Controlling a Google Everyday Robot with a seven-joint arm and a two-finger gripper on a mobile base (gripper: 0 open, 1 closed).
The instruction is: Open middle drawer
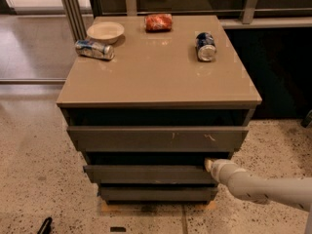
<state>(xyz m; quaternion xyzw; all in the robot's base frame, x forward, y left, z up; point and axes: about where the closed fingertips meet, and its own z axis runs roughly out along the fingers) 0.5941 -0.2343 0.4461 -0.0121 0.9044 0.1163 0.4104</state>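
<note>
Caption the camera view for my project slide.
End effector at the right end of the middle drawer, under a cabinet top holding a bowl.

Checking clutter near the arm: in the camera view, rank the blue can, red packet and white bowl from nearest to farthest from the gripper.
Gripper at right end of middle drawer.
1. Blue can, top right.
2. Red packet, back centre.
3. White bowl, back left.
</note>
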